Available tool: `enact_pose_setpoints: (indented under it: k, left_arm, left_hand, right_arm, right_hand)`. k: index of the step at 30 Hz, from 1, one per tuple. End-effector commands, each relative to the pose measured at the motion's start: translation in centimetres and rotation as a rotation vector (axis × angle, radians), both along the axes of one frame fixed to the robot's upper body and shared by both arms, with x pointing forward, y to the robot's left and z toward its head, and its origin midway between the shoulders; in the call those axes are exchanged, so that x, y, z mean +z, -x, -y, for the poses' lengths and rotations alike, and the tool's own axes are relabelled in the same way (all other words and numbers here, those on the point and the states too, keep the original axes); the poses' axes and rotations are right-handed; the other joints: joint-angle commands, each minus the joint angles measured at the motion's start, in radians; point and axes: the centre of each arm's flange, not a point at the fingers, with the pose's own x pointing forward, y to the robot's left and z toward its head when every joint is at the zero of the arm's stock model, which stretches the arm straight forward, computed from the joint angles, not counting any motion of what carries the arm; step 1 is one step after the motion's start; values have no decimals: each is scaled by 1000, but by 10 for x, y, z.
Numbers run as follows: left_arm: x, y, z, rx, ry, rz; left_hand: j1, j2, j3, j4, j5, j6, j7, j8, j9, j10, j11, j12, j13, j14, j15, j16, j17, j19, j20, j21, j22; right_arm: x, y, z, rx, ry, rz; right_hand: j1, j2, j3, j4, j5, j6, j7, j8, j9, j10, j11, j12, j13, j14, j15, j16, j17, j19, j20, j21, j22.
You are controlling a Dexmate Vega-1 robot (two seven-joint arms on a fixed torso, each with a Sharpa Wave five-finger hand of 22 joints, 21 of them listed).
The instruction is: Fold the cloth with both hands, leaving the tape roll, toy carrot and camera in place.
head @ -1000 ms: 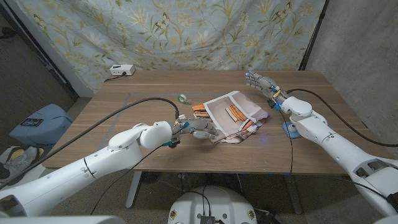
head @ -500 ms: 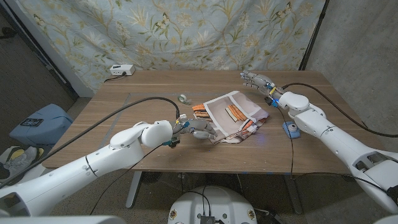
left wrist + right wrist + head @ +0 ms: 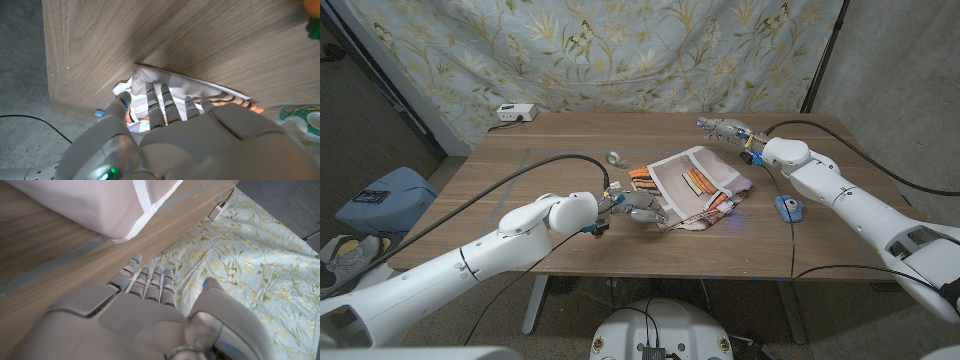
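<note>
The cloth, white with carrot prints, lies rumpled and partly folded at the table's middle. My left hand is at its near left edge, fingers stretched out over the fabric; in the left wrist view the fingers lie on the cloth without gripping it. My right hand hovers just past the cloth's far right corner with its fingers straight and nothing in them; the right wrist view shows that hand close to the cloth. The tape roll, the orange toy carrot and the small blue camera sit around the cloth.
A white box sits at the table's far left corner. A flowered curtain hangs behind the table. Black cables run along both arms above the wooden table. The tape roll lies close to my left hand.
My right hand has moved left along the far side of the table, toward the cloth's far right corner. My left hand has stayed at the near left edge.
</note>
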Motion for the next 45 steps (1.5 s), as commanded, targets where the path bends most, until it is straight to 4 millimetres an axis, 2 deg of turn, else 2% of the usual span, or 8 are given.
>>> enact_pose_setpoints:
  k: [1, 7, 10, 16, 23, 30, 40, 45]
  left_arm:
    - [1, -4, 2, -3, -1, -15]
    - [2, -6, 3, -5, 0, -17]
    - [2, -7, 3, -5, 0, -22]
    - [2, -9, 4, -9, -2, -26]
    - [3, -12, 5, -10, -6, -35]
    - [4, -14, 6, -12, -9, -39]
    - [5, -16, 9, -11, -15, -46]
    - [6, -17, 11, -12, -19, -48]
  left_hand:
    - [-9, 0, 1, 5, 4, 10, 5, 6, 2, 13, 0, 3, 1, 8, 2, 5, 3, -53, -9, 7, 2]
    - [-11, 1, 2, 5, 4, 14, 6, 5, 2, 19, 0, 2, 1, 10, 1, 5, 3, -53, -10, 8, 2]
    - [-12, 1, 3, 5, 5, 16, 6, 5, 2, 20, 0, 1, 1, 11, 1, 4, 3, -53, -10, 9, 2]
    - [-13, 2, 5, 5, 5, 16, 5, 3, 2, 22, 1, 0, 1, 11, 3, 4, 2, -53, -10, 9, 2]
    - [-13, 4, 8, 4, 5, 18, 4, 1, 2, 25, 2, -2, 1, 12, 2, 3, 2, -54, -10, 10, 2]
    - [-14, 5, 10, 3, 5, 20, 1, 0, 2, 27, 1, -4, 1, 13, 0, 3, 1, -54, -9, 11, 1]
    - [-15, 6, 14, 2, 6, 20, 2, -3, 3, 30, 1, -7, 1, 16, 0, 3, 1, -54, -8, 12, 1]
    - [-15, 7, 15, 1, 6, 20, 2, -4, 3, 30, 2, -8, 1, 17, 0, 2, 1, -54, -8, 13, 1]
  right_arm:
    - [10, -1, -13, -65, 196, -12]
    - [18, 1, -14, -107, 274, -13]
    - [22, 1, -15, -132, 318, -14]
    - [28, 2, -20, -182, 410, -21]
    - [31, -1, -28, -245, 543, -26]
    - [34, -5, -32, -297, 636, -17]
    - [37, -11, -35, -328, 687, -10]
    - [37, -17, -36, -343, 723, -7]
  right_hand:
    - [10, -10, 4, -15, -1, -2, 6, 1, 2, 14, 11, 6, 2, 0, 7, -1, -2, -1, 6, 0, 2]
    - [19, -15, 6, -26, -1, 1, 8, 2, 2, 26, 12, 9, 2, -1, 8, -1, -3, -3, 9, 0, 2]
    - [27, -20, 7, -41, -3, 6, -6, 4, 2, 54, -21, 16, 0, -5, 18, 2, -2, -28, 15, -7, 2]
    - [26, -27, 4, -49, -5, 5, -10, 3, 2, 56, -32, 13, -1, -8, 26, 3, -2, -61, 28, -13, 2]
    - [30, -37, 2, -58, -6, 7, -9, 4, 2, 70, -32, 16, -2, -6, 27, 5, -2, -71, 36, -13, 2]
    - [47, -53, 2, -84, -6, 14, 8, 7, 2, 101, -16, 21, -1, 19, 20, 15, -4, -70, 50, -5, 1]
    - [56, -64, 1, -100, -5, 20, 21, 10, 3, 121, -1, 25, 2, 40, 5, 22, -4, -68, 55, -1, 1]
    - [64, -71, 1, -110, -4, 30, 25, 13, 3, 127, -6, 26, 5, 47, -3, 24, -5, -67, 55, -1, 1]
